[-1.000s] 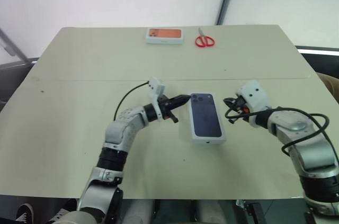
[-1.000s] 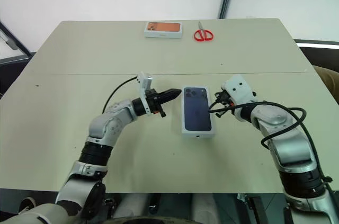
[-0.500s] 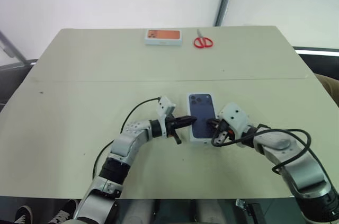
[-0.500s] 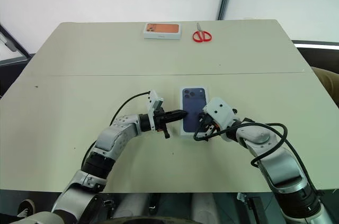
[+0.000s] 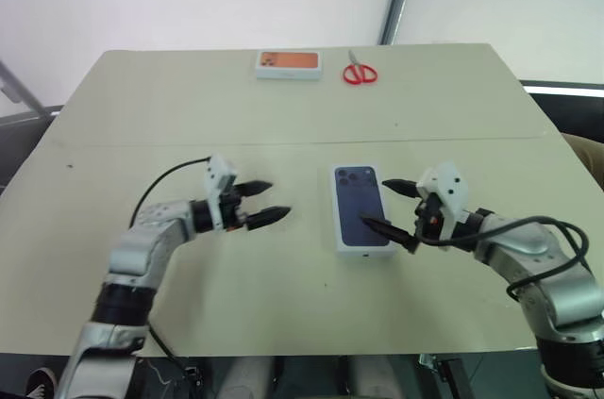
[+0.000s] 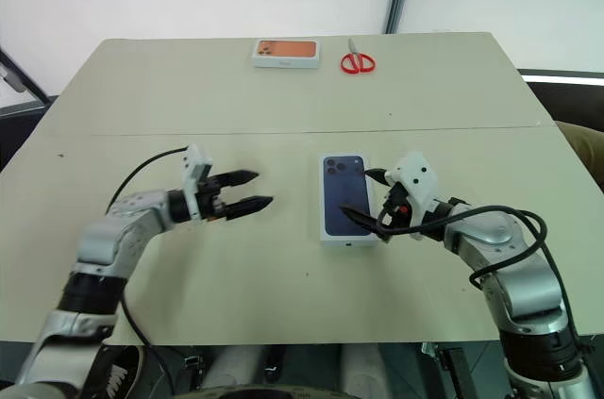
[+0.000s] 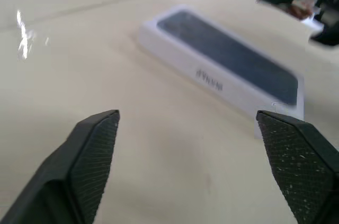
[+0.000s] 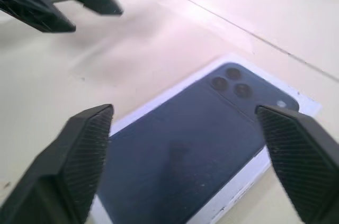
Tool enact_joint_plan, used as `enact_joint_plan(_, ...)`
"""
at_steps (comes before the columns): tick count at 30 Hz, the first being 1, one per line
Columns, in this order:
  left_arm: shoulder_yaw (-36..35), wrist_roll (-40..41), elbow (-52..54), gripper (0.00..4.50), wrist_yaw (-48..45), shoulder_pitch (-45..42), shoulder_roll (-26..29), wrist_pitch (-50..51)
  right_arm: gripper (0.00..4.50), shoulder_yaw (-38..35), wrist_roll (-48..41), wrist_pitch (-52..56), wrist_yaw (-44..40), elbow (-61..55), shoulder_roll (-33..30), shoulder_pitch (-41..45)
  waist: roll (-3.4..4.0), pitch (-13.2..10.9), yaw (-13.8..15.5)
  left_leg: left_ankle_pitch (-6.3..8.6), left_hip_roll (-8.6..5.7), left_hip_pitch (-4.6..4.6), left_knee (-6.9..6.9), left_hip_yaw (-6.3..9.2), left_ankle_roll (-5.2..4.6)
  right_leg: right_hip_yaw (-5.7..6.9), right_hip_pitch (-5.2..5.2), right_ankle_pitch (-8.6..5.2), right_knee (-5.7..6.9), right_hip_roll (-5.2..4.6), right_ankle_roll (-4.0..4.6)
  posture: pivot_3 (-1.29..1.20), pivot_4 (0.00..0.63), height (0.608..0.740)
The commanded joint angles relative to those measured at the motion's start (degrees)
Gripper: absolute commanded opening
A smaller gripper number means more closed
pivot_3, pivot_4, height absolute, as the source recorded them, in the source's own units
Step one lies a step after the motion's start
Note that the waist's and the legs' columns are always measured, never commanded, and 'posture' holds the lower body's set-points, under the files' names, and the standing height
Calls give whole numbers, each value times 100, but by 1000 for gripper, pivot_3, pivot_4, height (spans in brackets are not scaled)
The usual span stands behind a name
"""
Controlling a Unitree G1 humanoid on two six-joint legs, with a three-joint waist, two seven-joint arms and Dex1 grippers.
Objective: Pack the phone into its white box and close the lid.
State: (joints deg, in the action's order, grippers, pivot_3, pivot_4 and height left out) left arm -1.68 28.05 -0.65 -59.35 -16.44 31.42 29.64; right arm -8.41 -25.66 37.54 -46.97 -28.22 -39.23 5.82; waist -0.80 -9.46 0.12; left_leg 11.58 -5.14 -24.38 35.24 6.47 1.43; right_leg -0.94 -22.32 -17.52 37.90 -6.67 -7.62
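**Both jaws wide and empty beside the closed phone box**

Jaws of the left gripper [image 5: 266, 203] stand wide apart and hold nothing; the two black fingers point across the bench toward the closed box from well off its left long side. Jaws of the right gripper [image 5: 390, 206] are likewise spread wide and empty. One black finger reaches toward the box's far right edge and the other lies at its near right corner; whether either tip touches the cardboard cannot be told.

The lid [image 5: 360, 209], a white rectangular cardboard shell with a dark blue phone picture on its outer face, sits squarely down over the white box so that the two read as one closed package. It lies flat on the pale beige bench [image 5: 283, 116], near the middle, with its long sides running away from the robot and the printed camera lenses at the far end. The left wrist view shows the package's white side wall [image 7: 212, 78] with small grey lettering on it. The phone itself is hidden under the lid.

Far beyond the closed package, near the bench's back edge, lies a flat white box with an orange picture [image 5: 288, 62]. Just beside that one, toward the right arm's side, are red-handled scissors [image 5: 359, 72].
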Motion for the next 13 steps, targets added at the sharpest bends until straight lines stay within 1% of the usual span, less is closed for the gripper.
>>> enact_joint_plan(1, -641, 158, 303, 4459, -248, 371, 520, -250, 4500, -620, -745, 167, -514, -69, -272, -238, 0, -1, 17, 0, 1, 0, 0, 0, 0, 0, 1, 0, -1, -1, 1, 0, 150, 740)
enact_joint_plan(3, -886, 207, 394, 4459, -276, 611, 705, -348, 4500, -871, -935, 124, -692, 24, -412, -352, 1, -2, 42, 1, 1, 0, 1, 0, 0, 0, 2, 0, -2, -7, 2, 0, 150, 740)
enact_joint_plan(6, -1075, 164, 562, 4459, -189, 953, 828, -412, 4500, -1028, -780, -273, -961, 243, -615, -593, 2, -1, 74, 2, 1, 1, 2, 0, 0, 1, 9, 0, -12, -13, 3, 0, 150, 740)
enact_joint_plan(9, -1287, 45, 531, 4459, -238, 1481, 971, -645, 4500, -1121, -629, -655, -1335, 554, -852, -930, 2, -1, 57, 4, 2, 1, -5, 1, -3, 2, 14, 1, -30, -15, 4, 0, 150, 740)
enact_joint_plan(11, -1352, 45, 587, 4459, -159, 1612, 961, -761, 4500, -1121, -471, -992, -1458, 696, -938, -1047, 3, -2, 45, 6, 5, 0, -8, -2, -5, 0, 11, 1, -34, -15, 4, 0, 150, 740)
enact_joint_plan(13, -1409, 62, 680, 4459, -175, 1745, 994, -872, 4500, -1164, -481, -1095, -1498, 815, -951, -1076, 3, -2, 50, 5, 10, 0, -7, -3, -4, 1, 10, 3, -33, -14, 8, 0, 150, 740)
